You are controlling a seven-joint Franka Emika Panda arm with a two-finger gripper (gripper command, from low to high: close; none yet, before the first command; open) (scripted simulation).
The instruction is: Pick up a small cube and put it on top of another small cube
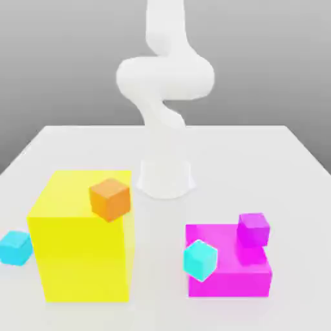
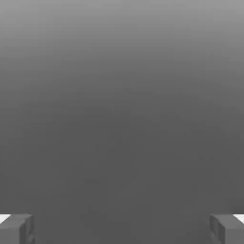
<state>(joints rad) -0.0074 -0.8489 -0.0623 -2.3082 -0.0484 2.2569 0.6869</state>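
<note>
Exterior view: a white table (image 1: 258, 155) is seen with the arm (image 1: 165, 97) rising from its base near the middle. The small cube (image 1: 14, 247), sky-blue, is set on the table just beside the big yellow block (image 1: 84, 252), on the exterior view's left. An orange cube (image 1: 110, 199) is perched on the yellow block. A turquoise cube (image 1: 200, 259) and a purple cube (image 1: 253, 229) are found at a magenta slab (image 1: 233, 275). In the hand view the gripper (image 2: 122, 228) is shown spread wide, nothing held between its fingertips (image 2: 16, 228).
</note>
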